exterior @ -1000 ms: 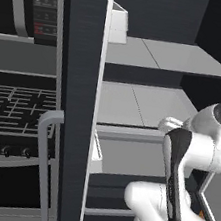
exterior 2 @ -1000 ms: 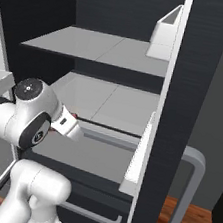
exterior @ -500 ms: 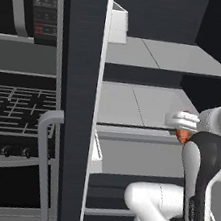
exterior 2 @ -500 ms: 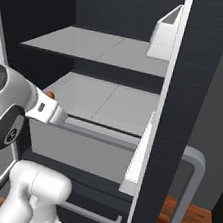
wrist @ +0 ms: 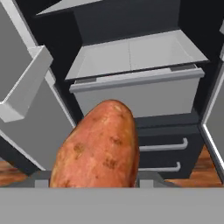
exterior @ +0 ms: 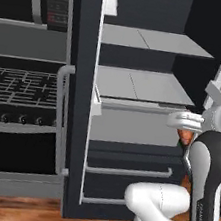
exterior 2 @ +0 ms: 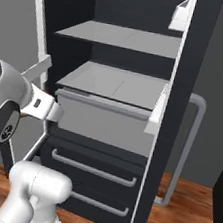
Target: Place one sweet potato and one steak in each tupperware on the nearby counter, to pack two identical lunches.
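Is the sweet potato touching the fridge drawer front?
Apart. The hand view shows the sweet potato held up close to the camera in the gripper, with the drawer front well behind it across open space.

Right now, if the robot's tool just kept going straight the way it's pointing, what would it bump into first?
Probably the fridge drawer front, which lies dead ahead past the sweet potato held in the tool. Depth is hard to judge, but nothing else seems to lie between.
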